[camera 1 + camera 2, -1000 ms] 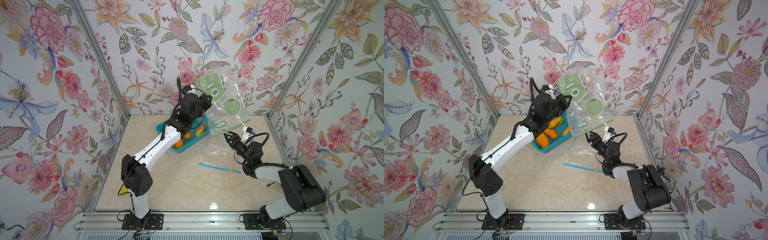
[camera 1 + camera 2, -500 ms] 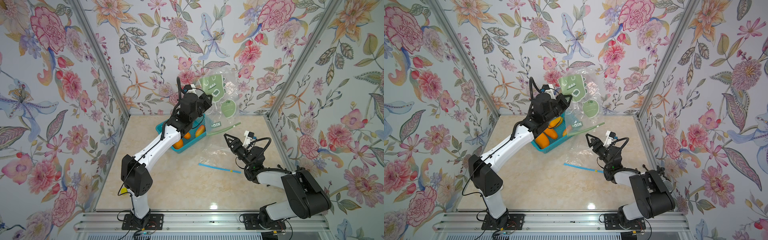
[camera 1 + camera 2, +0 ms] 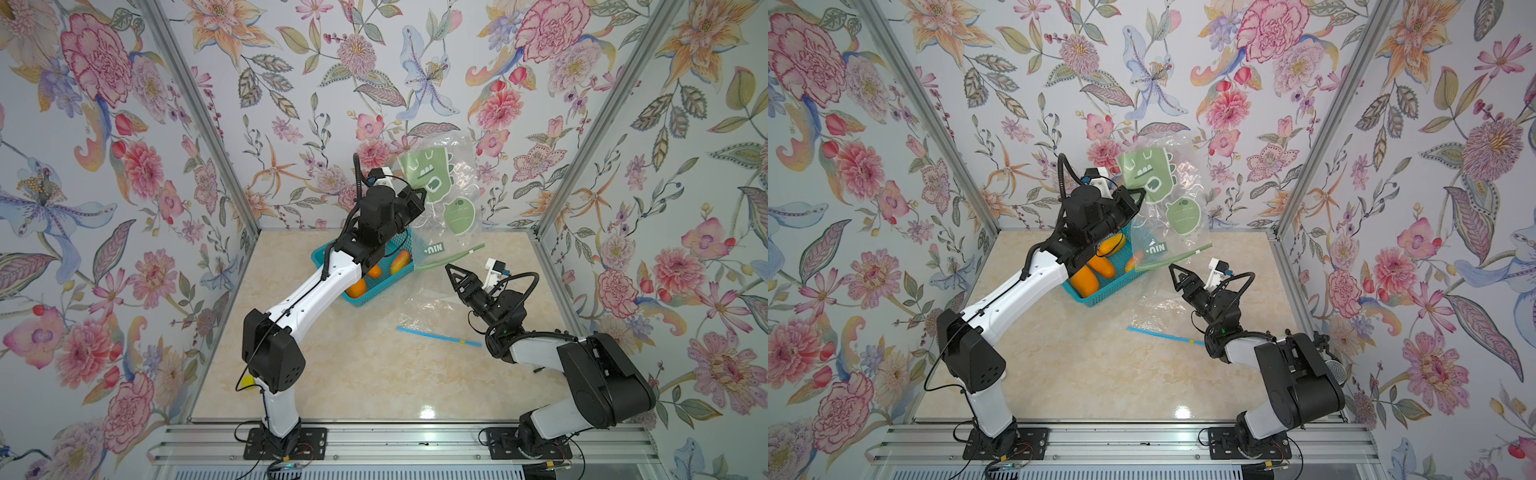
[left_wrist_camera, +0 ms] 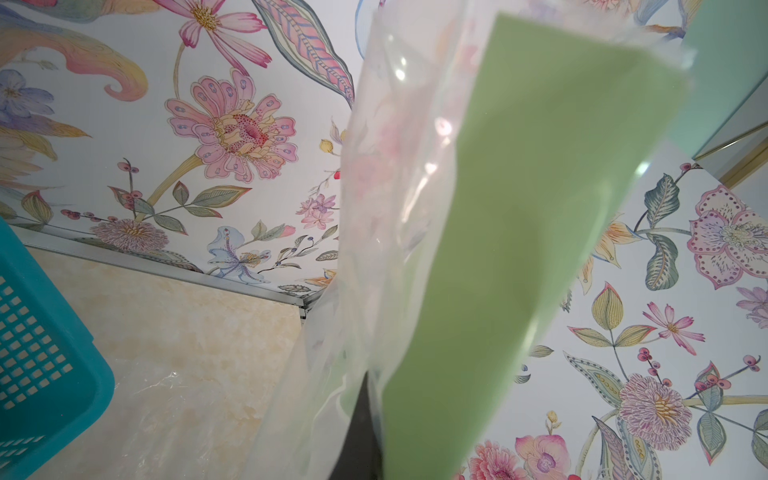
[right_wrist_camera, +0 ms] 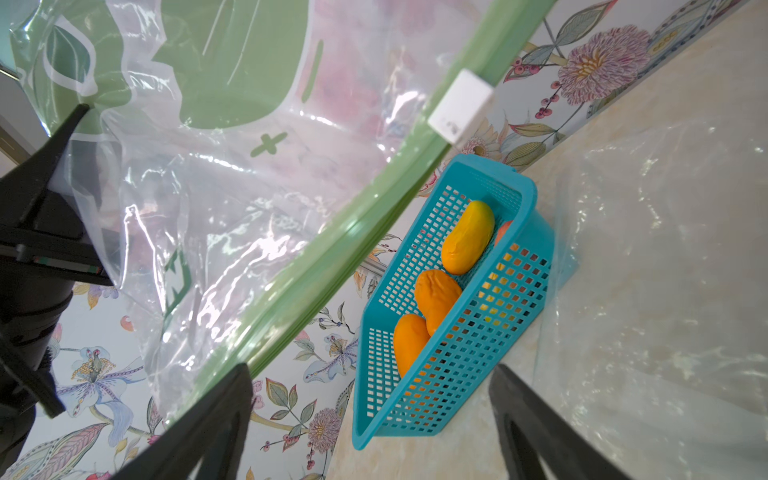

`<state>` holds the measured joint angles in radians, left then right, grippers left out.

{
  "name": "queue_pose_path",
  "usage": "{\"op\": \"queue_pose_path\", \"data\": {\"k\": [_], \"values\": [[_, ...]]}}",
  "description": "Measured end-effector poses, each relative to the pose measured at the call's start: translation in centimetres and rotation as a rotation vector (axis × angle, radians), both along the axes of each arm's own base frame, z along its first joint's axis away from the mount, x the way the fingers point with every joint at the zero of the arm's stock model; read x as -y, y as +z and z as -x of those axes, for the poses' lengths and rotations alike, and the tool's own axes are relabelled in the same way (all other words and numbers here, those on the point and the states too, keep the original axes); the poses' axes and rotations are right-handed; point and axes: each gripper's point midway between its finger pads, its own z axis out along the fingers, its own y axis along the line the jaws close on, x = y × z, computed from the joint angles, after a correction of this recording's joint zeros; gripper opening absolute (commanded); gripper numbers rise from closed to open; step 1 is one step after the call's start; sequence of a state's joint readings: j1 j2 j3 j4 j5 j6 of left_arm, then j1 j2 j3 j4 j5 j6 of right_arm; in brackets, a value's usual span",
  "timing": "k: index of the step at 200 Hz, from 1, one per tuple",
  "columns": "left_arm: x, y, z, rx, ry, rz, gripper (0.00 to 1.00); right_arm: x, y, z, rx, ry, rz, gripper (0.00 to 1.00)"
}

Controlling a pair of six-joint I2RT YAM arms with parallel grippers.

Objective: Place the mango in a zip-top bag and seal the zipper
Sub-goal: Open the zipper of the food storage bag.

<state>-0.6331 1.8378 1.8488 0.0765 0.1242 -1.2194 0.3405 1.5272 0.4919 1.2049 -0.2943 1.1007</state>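
The left gripper, clamped on the green-printed zip-top bag, hangs it zipper-down, probably so the right gripper, jaws apart, can catch its mouth; the mangoes lie in the teal basket.

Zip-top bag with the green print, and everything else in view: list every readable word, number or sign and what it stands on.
"+UIN": white letters on a dark green patch of the zip-top bag, in both top views; probably "NIU+" mirrored.
"+": green sign on the same bag, right wrist view.
Marks on the white slider: too small to read.
Nothing else legible.
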Motion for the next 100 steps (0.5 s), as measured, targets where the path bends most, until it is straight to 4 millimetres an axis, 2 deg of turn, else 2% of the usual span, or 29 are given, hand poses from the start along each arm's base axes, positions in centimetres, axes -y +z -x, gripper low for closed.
{"op": "queue_pose_path", "data": {"k": [100], "values": [[0.04, 0.21, 0.03, 0.007, -0.003, 0.005, 0.0, -0.47, -0.79, -0.87, -0.015, -0.002, -0.076, 0.89]]}}
